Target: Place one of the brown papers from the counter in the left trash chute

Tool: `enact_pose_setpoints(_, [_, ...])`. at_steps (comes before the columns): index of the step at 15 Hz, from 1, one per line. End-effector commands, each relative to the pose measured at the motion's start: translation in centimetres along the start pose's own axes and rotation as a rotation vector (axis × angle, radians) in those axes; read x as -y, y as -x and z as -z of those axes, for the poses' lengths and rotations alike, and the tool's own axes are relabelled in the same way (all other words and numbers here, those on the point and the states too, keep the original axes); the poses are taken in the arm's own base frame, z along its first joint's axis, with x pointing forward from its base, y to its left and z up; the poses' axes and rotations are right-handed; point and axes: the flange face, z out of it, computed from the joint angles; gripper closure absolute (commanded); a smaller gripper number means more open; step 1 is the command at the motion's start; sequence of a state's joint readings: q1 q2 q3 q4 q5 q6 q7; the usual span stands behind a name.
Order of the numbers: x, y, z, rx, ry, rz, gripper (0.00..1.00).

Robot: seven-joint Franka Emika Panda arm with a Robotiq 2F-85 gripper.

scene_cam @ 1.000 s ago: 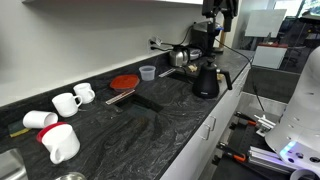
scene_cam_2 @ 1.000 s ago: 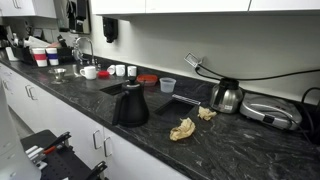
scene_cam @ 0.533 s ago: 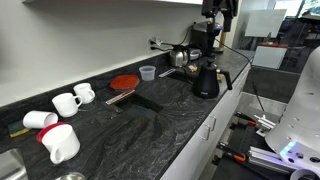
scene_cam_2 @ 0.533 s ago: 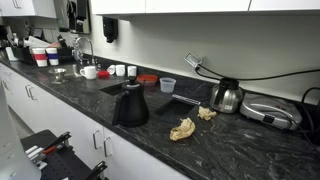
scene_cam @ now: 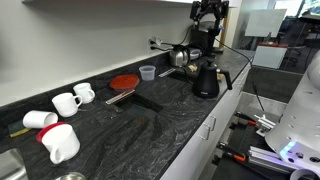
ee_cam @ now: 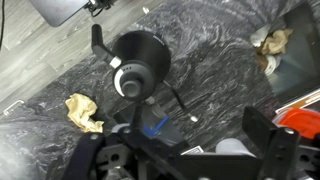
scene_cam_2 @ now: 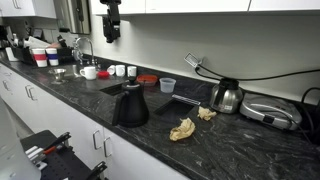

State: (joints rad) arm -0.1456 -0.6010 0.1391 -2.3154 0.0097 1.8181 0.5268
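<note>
Two crumpled tan-brown papers lie on the dark counter: one near the front edge, one beside the silver kettle. The wrist view shows one of them too, at the left. My gripper hangs high above the counter, far from both papers; it also shows in an exterior view. In the wrist view the gripper is open and empty, its jaws wide apart. Two rectangular openings are set in the counter.
A black gooseneck kettle stands near the front edge, right below the wrist camera. A red disc, a clear plastic cup, a silver kettle, white mugs and a sink area are along the counter.
My gripper has shifted a little sideways, high above the counter, and shows more fully in one exterior view. The papers and other objects have not moved.
</note>
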Motion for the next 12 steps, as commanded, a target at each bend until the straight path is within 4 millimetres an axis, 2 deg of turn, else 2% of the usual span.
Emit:
enact_pose_setpoints(1, [-2.8,-4.1,-0.8,-0.053,0.074,-0.134,0.0])
enact_pose_setpoints(4, [-6.5,-7.3,-1.1,-0.054,0.137,-0.249,0.0])
enact_pose_setpoints(5, [-5.9,-6.0,-1.4,-0.056,0.106,-0.195,0.0])
enact_pose_setpoints(6, [-6.5,-6.5,-1.6,-0.052,0.109,-0.209,0.0])
enact_pose_setpoints(12, [-5.7,-6.1,-1.5,-0.054,0.106,-0.192,0.0])
